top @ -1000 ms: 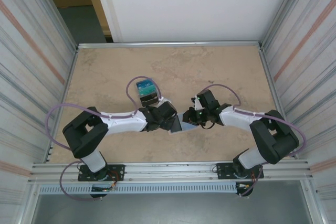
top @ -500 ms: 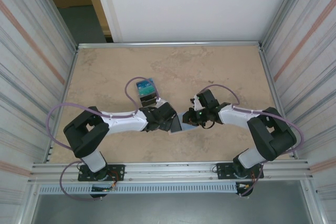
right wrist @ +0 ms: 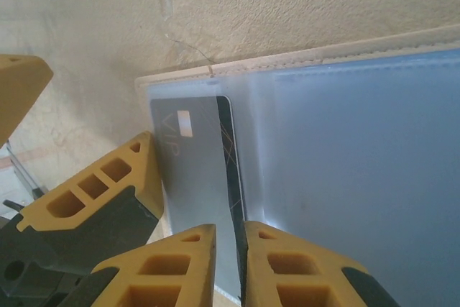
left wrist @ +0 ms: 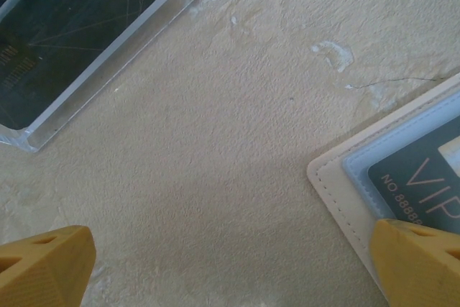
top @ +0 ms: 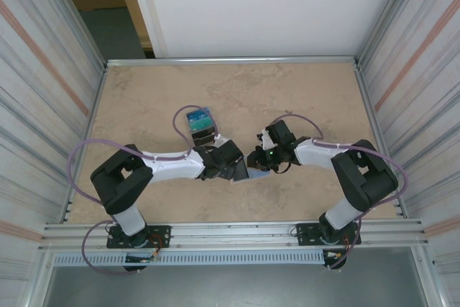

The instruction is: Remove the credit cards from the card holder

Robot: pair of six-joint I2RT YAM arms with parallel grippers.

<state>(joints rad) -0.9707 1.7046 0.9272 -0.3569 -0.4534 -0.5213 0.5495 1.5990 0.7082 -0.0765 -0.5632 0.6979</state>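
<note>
Right gripper [right wrist: 228,234] part open over grey VIP card [right wrist: 190,177] in card holder [right wrist: 345,177].
Left gripper [left wrist: 230,260] spread wide, one finger over its corner.

A clear-edged dark case [left wrist: 72,41] lies flat on the beige table [left wrist: 237,141].

Surface [top: 302,98]: mottled beige with pale scuffs. Lying directly on it: card holder [left wrist: 332,178], opened flat with the blue lining up, front centre. A teal-and-dark clear case [top: 200,121] lies farther back-left, apart from it.
</note>
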